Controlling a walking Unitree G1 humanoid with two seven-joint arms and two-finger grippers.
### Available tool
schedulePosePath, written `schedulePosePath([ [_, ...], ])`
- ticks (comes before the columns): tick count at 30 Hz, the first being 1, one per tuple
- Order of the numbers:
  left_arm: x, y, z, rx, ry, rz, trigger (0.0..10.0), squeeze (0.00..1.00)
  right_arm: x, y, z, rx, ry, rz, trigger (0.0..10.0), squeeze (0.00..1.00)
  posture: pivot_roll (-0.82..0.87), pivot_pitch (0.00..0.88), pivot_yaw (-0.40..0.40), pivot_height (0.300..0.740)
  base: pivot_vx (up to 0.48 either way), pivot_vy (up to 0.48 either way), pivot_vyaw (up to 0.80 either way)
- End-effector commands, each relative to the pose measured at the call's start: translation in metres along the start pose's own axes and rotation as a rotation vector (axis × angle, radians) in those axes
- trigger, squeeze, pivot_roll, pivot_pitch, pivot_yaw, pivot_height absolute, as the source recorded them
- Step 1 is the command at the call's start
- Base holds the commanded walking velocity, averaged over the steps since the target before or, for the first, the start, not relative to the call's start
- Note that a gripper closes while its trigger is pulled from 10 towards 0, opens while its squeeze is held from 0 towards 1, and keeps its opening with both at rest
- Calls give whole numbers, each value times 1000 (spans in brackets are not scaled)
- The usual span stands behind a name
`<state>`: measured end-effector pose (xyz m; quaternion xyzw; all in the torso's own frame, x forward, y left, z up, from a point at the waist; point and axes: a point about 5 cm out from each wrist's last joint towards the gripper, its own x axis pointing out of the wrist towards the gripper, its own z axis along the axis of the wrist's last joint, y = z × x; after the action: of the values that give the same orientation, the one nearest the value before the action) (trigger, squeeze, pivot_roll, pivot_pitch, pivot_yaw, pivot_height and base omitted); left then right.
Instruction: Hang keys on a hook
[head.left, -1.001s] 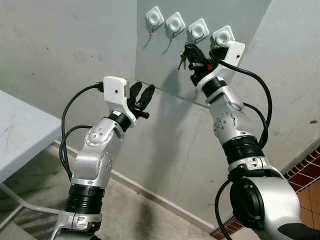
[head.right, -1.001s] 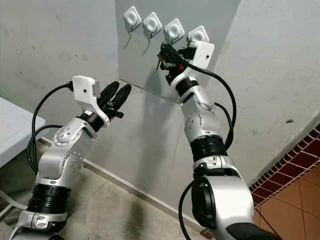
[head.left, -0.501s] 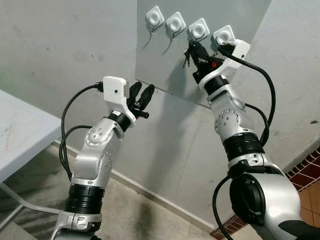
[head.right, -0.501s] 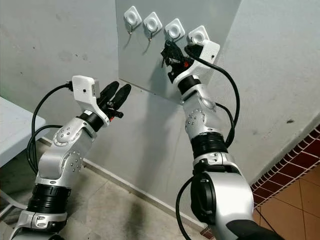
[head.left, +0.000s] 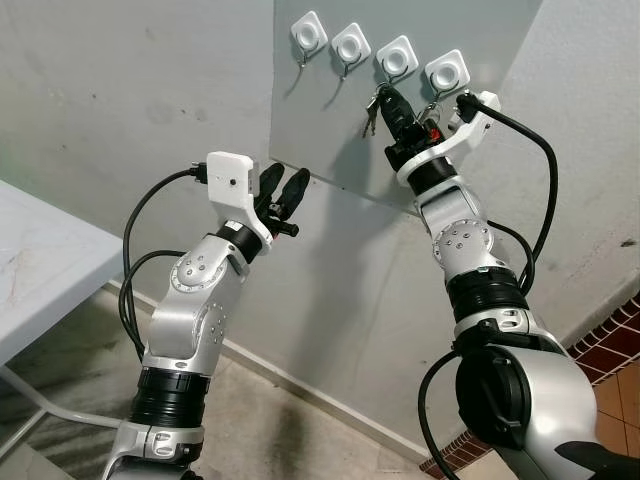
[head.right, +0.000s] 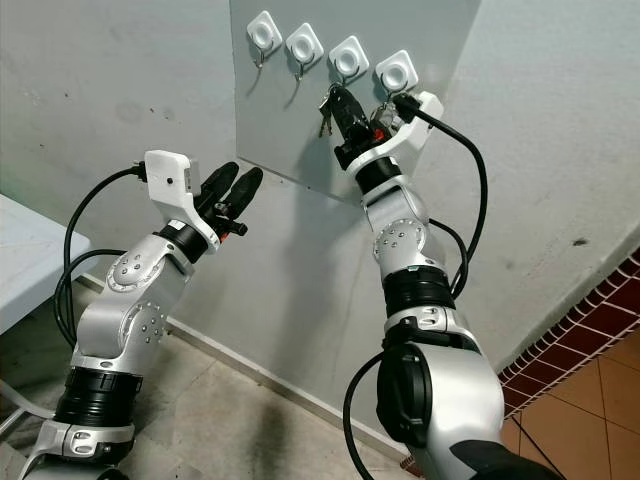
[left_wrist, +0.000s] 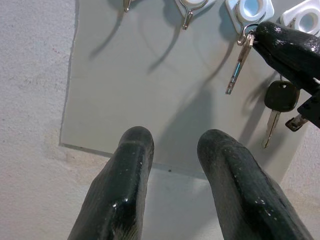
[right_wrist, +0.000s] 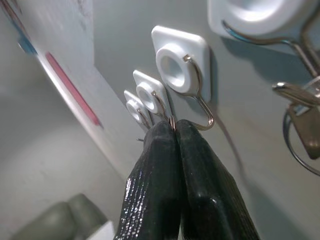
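Note:
Several white hooks sit in a row on a grey panel (head.left: 320, 120). My right gripper (head.left: 386, 98) is raised to the third hook (head.left: 397, 56) and is shut on the ring of a key bunch (head.left: 370, 118). In the right wrist view the thin ring (right_wrist: 172, 120) is pinched at the fingertips, right beside that hook's wire (right_wrist: 202, 112). I cannot tell whether the ring is over the wire. Below the ring dangles a silver key (left_wrist: 235, 70). Another bunch with a black-headed key (left_wrist: 280, 97) hangs from the fourth hook (head.left: 446, 70). My left gripper (head.left: 283, 190) is open below the panel's lower left corner.
A white table (head.left: 40, 270) stands at the left, near my left arm. The grey wall runs behind both arms. Red floor tiles (head.left: 610, 340) show at the lower right.
My right gripper has kept the keys at the third hook and its wrist has turned. The left arm has stayed still.

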<state>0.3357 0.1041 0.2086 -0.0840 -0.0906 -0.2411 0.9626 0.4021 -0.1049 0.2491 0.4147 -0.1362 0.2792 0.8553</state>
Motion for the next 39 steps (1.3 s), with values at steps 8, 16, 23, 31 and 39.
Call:
schedulePosePath([
  [8, 4, -5, 11, 8, -31, -22, 10000, 0, 2, 3, 7, 55, -24, 4, 10000, 0, 201, 0, -110, 736, 0, 0, 0],
  [16, 4, -6, 10, 5, -31, -20, 10000, 0, 0, 0, 2, 48, 3, -15, 10000, 0, 203, 0, -113, 736, 0, 0, 0],
  [23, 5, -9, 11, 0, -35, -25, 10000, 0, -1, -2, -1, 76, 10, -35, 10000, 0, 205, 0, -115, 736, 0, 0, 0],
  [31, 5, -8, 11, 1, -38, -24, 10000, 0, -2, -3, -4, 47, 27, -42, 10000, 0, 205, 0, -112, 736, 0, 0, 0],
  [39, 3, -5, 11, 2, -36, -9, 10000, 0, -6, -6, -9, 19, 42, -46, 10000, 0, 207, 0, -114, 736, 0, 0, 0],
])
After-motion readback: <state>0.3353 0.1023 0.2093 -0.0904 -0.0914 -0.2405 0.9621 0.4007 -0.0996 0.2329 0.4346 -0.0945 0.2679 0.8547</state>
